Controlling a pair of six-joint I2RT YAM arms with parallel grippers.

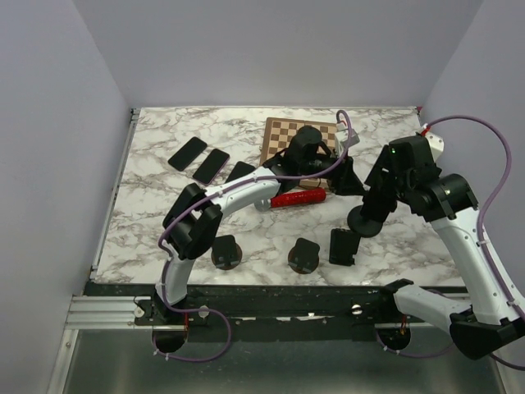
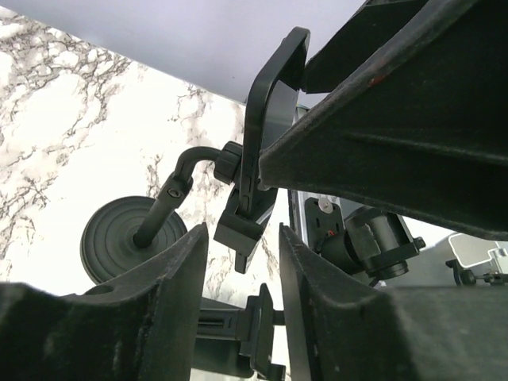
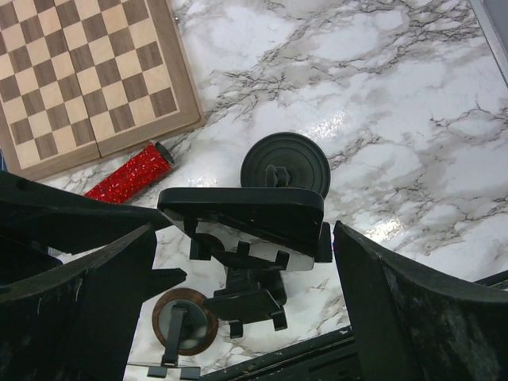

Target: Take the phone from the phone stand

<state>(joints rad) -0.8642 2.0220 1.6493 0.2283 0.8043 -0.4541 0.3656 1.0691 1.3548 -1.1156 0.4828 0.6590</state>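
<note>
The marble-veined table [image 1: 148, 205] carries a wooden chessboard [image 3: 87, 71] just behind the stand [image 3: 286, 163]. The right gripper [image 3: 244, 236] hangs over the stand, its jaws spread wide. One black finger is off each side edge of the phone [image 3: 238, 208]. Whether the fingers touch the phone, I cannot tell.

The left gripper [image 2: 242, 238] hovers level with the phone beside the stand with its jaws released and holding nothing, and the phone's thin edge lies just beyond them.

The phone is a slim, glossy black slab clamped in the stand's cradle. Its long axis is upright and leans a little. The right arm looks the nearer and better placed, so the likely move is to pinch across the width and then draw upward.

The stand is matte black plastic, with a ribbed round base and a bent neck. A red glitter tube [image 3: 131, 173] lies beside it.
</note>
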